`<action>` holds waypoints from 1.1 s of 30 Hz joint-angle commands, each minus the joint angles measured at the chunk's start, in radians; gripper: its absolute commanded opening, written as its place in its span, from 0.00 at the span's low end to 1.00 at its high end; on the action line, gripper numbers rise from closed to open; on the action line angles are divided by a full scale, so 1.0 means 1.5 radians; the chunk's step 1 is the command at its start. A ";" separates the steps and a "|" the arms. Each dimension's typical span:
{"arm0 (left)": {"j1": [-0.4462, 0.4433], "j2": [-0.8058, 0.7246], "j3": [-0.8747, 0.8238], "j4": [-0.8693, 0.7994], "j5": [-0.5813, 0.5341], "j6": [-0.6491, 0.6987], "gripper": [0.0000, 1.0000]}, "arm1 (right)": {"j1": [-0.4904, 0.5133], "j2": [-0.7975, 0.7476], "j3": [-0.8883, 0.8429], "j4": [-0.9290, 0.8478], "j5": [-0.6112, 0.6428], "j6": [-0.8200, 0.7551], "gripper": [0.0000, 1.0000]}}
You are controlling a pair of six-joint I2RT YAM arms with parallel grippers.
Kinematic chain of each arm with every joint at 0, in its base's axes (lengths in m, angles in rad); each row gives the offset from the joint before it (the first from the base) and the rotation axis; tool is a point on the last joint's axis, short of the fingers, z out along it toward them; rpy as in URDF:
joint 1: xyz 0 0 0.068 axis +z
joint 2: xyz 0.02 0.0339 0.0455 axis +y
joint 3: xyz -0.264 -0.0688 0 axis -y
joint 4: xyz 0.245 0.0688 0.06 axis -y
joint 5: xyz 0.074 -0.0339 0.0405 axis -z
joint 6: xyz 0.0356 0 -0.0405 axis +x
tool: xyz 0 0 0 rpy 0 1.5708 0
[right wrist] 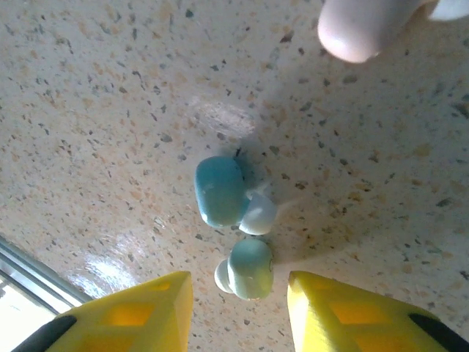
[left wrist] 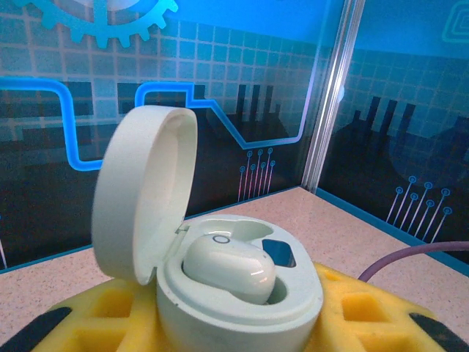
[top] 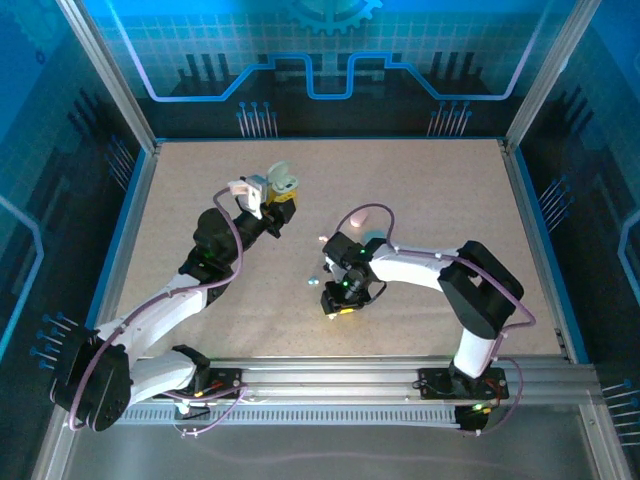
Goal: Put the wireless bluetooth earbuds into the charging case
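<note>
My left gripper is shut on the charging case, a pale pebble-shaped shell held above the table at the back left. Its lid stands open, and one pale earbud lies in a well beside a dark empty slot. Two light teal earbuds lie side by side on the table, one farther off and one nearer. My right gripper is open, low over the table. Its yellow fingers stand either side of the nearer earbud without touching it.
A pink case lies on the table behind the right gripper. A tiny pink earbud lies left of it and shows at the top of the right wrist view. Blue walls surround the speckled table.
</note>
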 commanded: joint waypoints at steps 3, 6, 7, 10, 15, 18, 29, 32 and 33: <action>0.003 -0.005 0.003 0.017 0.001 -0.006 0.30 | -0.012 0.022 -0.008 0.020 -0.032 0.011 0.40; 0.003 -0.004 0.004 0.014 0.001 -0.006 0.30 | -0.013 0.029 -0.009 0.034 -0.046 0.009 0.38; 0.003 -0.005 0.004 0.014 0.001 -0.006 0.30 | -0.013 0.030 -0.008 0.037 -0.051 0.008 0.38; 0.003 -0.001 0.004 0.014 0.001 -0.007 0.30 | -0.013 0.032 -0.006 0.040 -0.054 0.006 0.36; 0.003 0.003 0.006 0.014 0.002 -0.009 0.30 | -0.013 0.034 -0.003 0.042 -0.058 0.002 0.31; 0.003 0.006 0.008 0.015 0.004 -0.012 0.30 | -0.012 0.039 0.002 0.040 -0.056 0.000 0.29; 0.003 0.012 0.009 0.015 0.005 -0.013 0.30 | -0.013 0.064 0.023 0.037 -0.058 -0.005 0.30; 0.003 0.014 0.009 0.015 0.005 -0.013 0.30 | -0.012 0.068 0.029 0.033 -0.056 -0.005 0.29; 0.003 0.014 0.009 0.016 0.006 -0.013 0.30 | -0.013 0.069 0.030 0.032 -0.054 -0.005 0.29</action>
